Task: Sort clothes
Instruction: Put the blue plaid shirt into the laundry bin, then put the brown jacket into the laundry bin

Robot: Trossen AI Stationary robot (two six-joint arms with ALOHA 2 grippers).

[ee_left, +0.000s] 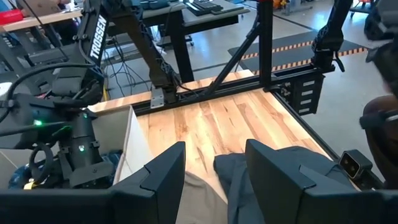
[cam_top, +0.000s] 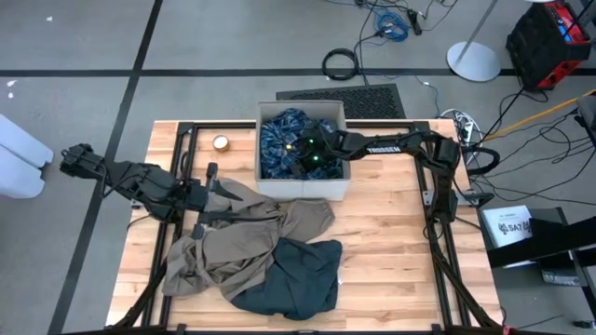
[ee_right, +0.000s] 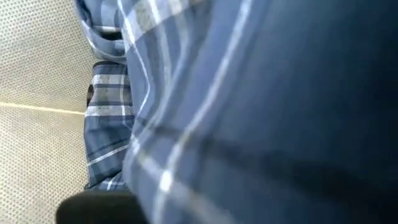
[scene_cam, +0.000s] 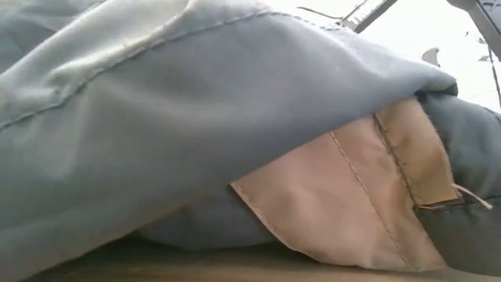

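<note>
The right gripper [cam_top: 300, 158] reaches down into the beige fabric box [cam_top: 338, 186] at the far middle of the wooden counter [cam_top: 400, 242], its jaws pressed together amid the blue plaid shirt [cam_top: 279, 135] that fills the box. In the right wrist view the plaid cloth [ee_right: 249, 112] lies right against the camera, with the box's woven wall [ee_right: 37, 74] beside it.

The left gripper [cam_top: 216, 179] hovers just left of the box, above the top edge of the tan-brown garment [cam_top: 233, 237]. Its jaws stand spread with nothing between them, and in the left wrist view the 2 fingers [ee_left: 165, 177] frame bare counter and a fold of cloth.

The tan-brown garment sprawls over the counter's left-centre. The dark slate garment [cam_top: 293, 279] lies at the near edge, partly overlapping the tan one. A small roll of tape [cam_top: 221, 142] sits left of the box.
</note>
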